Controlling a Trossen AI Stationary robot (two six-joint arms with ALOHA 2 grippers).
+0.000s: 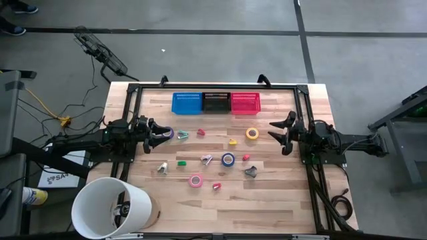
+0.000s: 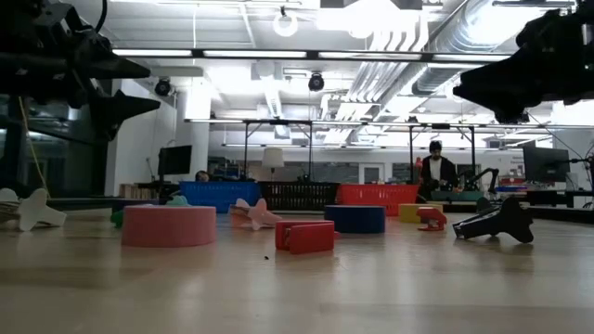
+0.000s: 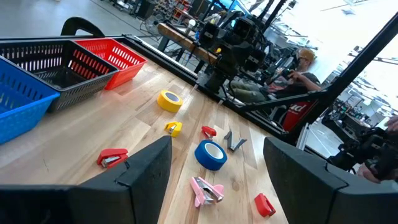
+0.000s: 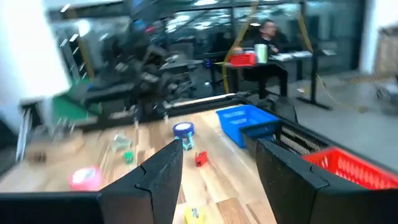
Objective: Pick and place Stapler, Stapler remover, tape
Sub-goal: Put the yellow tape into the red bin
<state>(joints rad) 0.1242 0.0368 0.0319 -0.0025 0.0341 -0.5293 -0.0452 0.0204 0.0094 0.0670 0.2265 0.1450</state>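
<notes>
A pink tape is seen near in the low view, lower left. Both the left gripper and right gripper are held apart, empty, mid-frame.

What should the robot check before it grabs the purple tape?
1. Left end effector open: ok, fingers spread.
2. Purple tape within reach: ok, well below the left fingertips.
3. Tape free of neighbours: ok, the green piece lies beside it, apart.
4. Right end effector out of the way: ok, open, at the table's right side.
5. Bins free: blue bin looks empty; ok.
6. Tape lying flat: cannot tell.
</notes>
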